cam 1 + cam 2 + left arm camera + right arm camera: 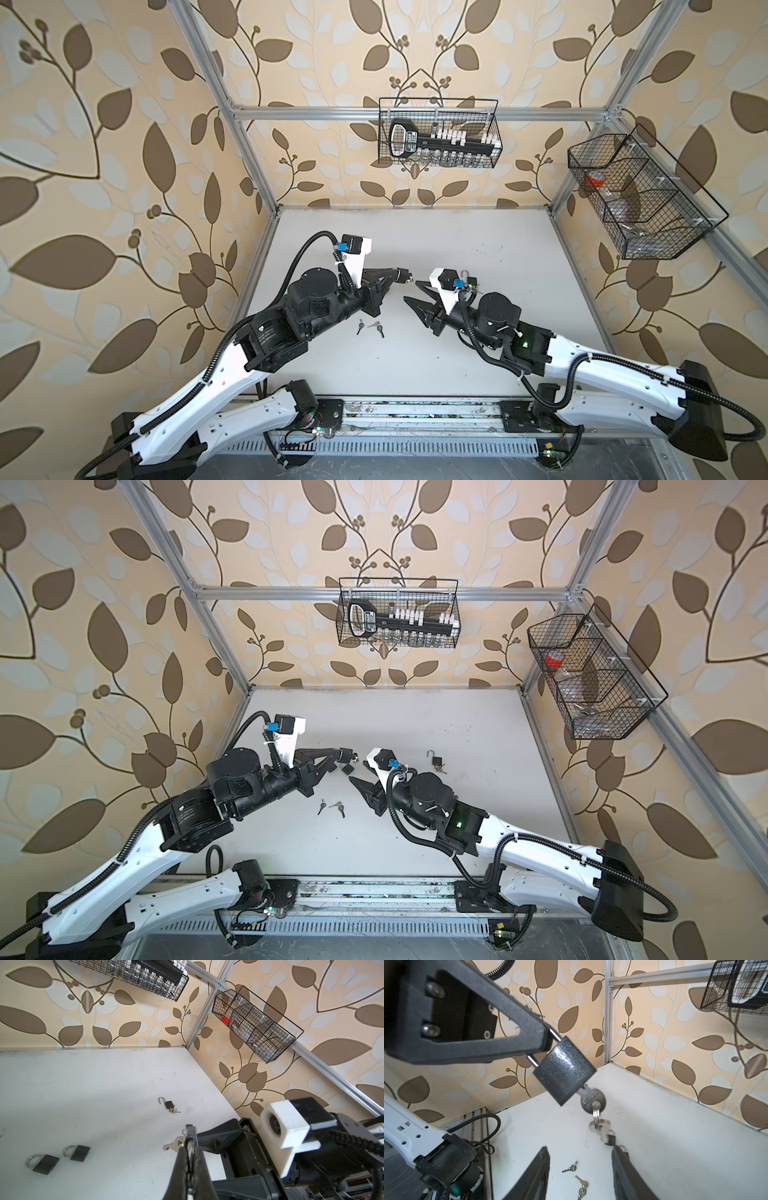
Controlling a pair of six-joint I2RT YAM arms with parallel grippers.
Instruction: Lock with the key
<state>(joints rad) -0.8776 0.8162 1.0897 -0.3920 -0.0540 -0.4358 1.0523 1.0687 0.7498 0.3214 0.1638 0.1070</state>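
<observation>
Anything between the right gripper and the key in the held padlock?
No obstacle visible: open air separates the right gripper from the key in the padlock. Only its ring's spare key dangles nearby.

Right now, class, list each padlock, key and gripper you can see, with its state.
held padlock: shackle pushed in, key inserted
left gripper: shut on the held padlock's shackle
right gripper: open, empty
far padlock: shackle open, its keys at its base
two table padlocks: shackles shut
loose keys: lying unused
</observation>
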